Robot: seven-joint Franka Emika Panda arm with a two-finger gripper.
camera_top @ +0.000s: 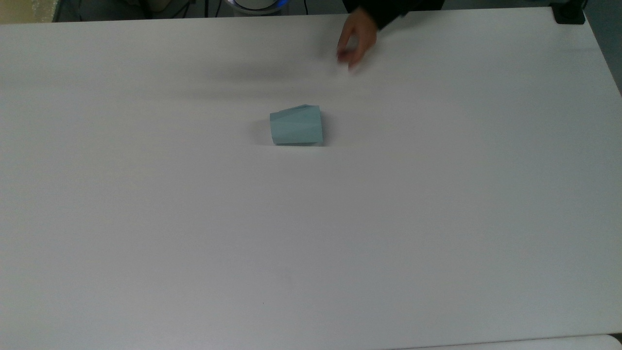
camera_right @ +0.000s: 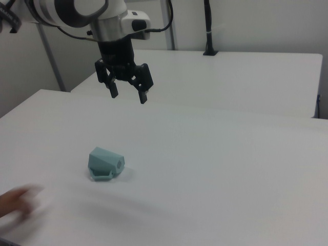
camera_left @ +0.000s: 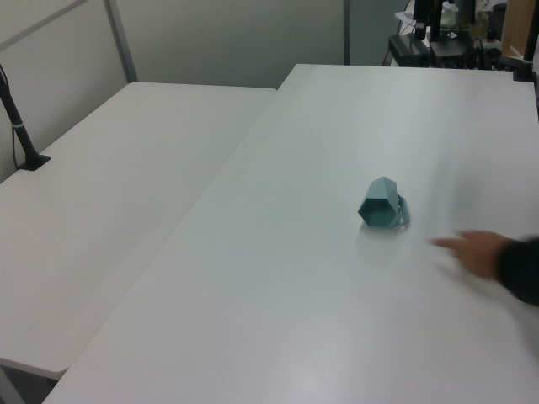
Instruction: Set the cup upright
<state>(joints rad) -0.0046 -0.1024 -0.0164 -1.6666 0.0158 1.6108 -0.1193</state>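
Observation:
The pale teal cup (camera_top: 297, 125) lies on its side near the middle of the white table (camera_top: 311, 243). In the left view the cup (camera_left: 383, 204) shows its faceted side, with its tab at the left view's right. In the right view the cup (camera_right: 105, 164) rests with its tab toward the table's near edge. My gripper (camera_right: 129, 94) hangs open high above the table in the right view, up and to the right of the cup, holding nothing.
A person's hand (camera_top: 357, 40) in a dark sleeve hovers blurred over the table's top edge in the top view, also visible as a hand (camera_left: 480, 252) and a hand (camera_right: 18, 201). A second white table (camera_left: 109, 194) adjoins. A black clamp (camera_top: 568, 14) sits at the corner.

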